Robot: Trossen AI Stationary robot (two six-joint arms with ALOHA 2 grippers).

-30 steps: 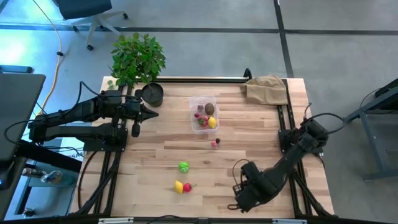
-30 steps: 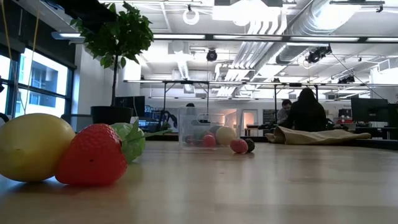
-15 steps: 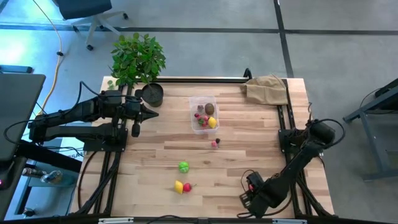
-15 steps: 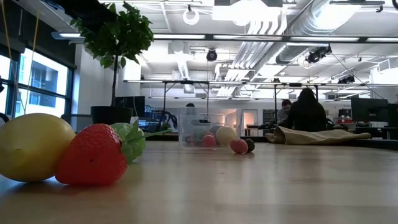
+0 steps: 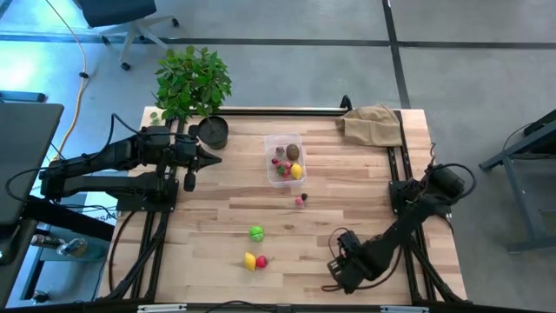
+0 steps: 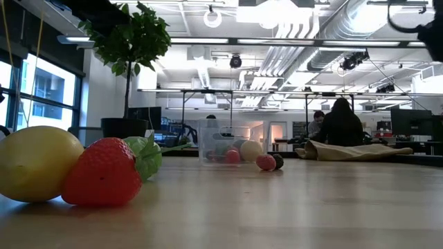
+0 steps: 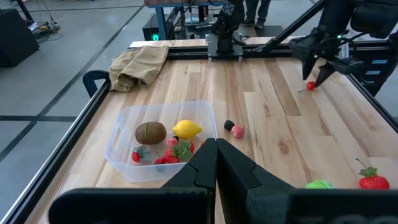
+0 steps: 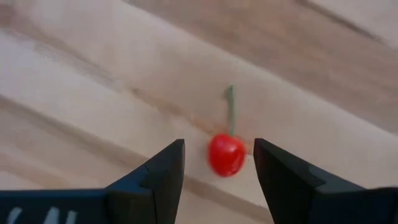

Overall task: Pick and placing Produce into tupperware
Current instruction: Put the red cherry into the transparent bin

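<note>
Picking is the step in hand: the right tool [image 8: 217, 163] hangs low over a small red cherry [image 8: 226, 154] on the desk [image 5: 347, 183], its two fingers spread to either side of the fruit and not touching it. This cherry lies well apart from the tupperware [image 5: 284, 158], toward the near right part of the desk. By my judgement the next move calls for a short descent until the fingers straddle the round body, then a gentle squeeze; the cherry is tiny and smooth and could roll or squirt out if the fingers close off-centre or catch the green stem.

The tupperware already holds a brown kiwi [image 7: 150, 132], a yellow lemon [image 7: 187, 129] and several red berries with green leaves. Just beside it on the desk lie a pink berry [image 7: 237, 131] and a dark one. Farther from it sit a green round fruit [image 5: 256, 232], another lemon [image 5: 249, 260] and a strawberry [image 5: 261, 262].

The left tool [image 7: 216, 155] waits beside the tupperware, fingers pressed together and empty.
</note>
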